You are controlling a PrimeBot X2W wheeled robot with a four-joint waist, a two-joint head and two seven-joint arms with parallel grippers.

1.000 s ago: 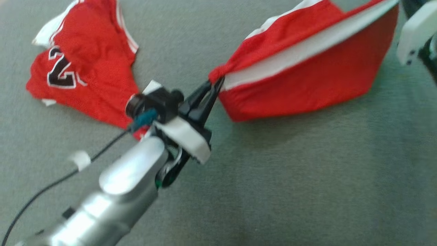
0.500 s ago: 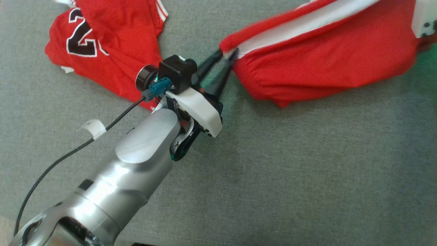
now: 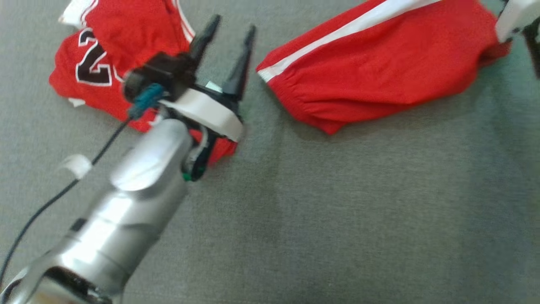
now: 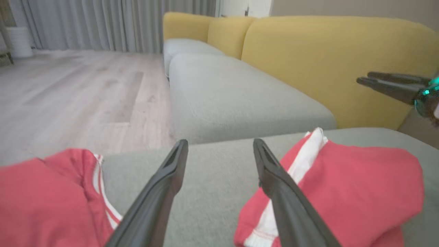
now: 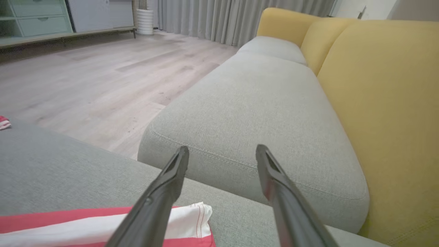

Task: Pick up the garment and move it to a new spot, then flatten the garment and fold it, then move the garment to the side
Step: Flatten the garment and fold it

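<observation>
The garment (image 3: 379,71) is red with a white side stripe and lies loosely spread on the grey sofa cushion (image 3: 337,211); nothing holds it. My left gripper (image 3: 233,24) is open and empty, its fingers just left of the garment's near end. In the left wrist view the same gripper (image 4: 220,142) stands over bare cushion, with the garment (image 4: 360,185) to its right. My right gripper (image 5: 222,152) is open and empty, above the garment's white-striped end (image 5: 68,223). It also shows from the side (image 4: 363,77).
A red jersey (image 3: 105,46) with a black number lies crumpled behind my left gripper, also seen as the jersey (image 4: 41,199) at lower left. Yellow sofa backrests (image 5: 387,103) rise beyond the cushions. The wooden floor (image 5: 85,79) lies past the cushion's edge.
Both grippers have opened and let go of the garment, which has dropped onto the cushion. My left gripper has drawn away to the left. The head camera has shifted too.
</observation>
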